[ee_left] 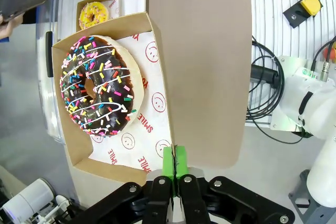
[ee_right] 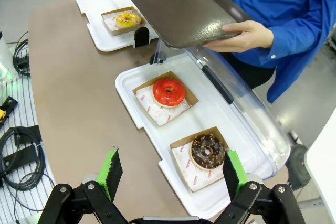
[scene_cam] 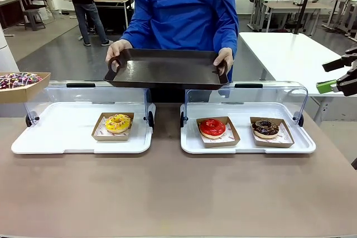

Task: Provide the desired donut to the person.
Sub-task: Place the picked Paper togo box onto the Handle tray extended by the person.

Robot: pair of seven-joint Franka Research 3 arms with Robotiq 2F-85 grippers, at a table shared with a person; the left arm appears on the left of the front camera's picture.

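The person (scene_cam: 184, 15), in a bright blue shirt, holds a dark serving tray (scene_cam: 165, 68) in both hands over the table's far edge. My left gripper (ee_left: 175, 153) is shut on the rim of a cardboard box (ee_left: 157, 56) that carries a chocolate donut with coloured sprinkles (ee_left: 97, 93). That box (scene_cam: 22, 90) and its sprinkle donut (scene_cam: 18, 79) hang in the air at the far left. My right gripper (ee_right: 171, 170) is open and holds nothing above the table's right side, and it also appears at the picture's right edge (scene_cam: 336, 75).
Two white display trays with raised clear lids stand on the table. The left tray (scene_cam: 67, 137) holds a yellow donut (scene_cam: 117, 123). The right tray (scene_cam: 245, 143) holds a red donut (scene_cam: 212, 128) and a chocolate donut (scene_cam: 265, 129). The near table (scene_cam: 178, 193) is bare.
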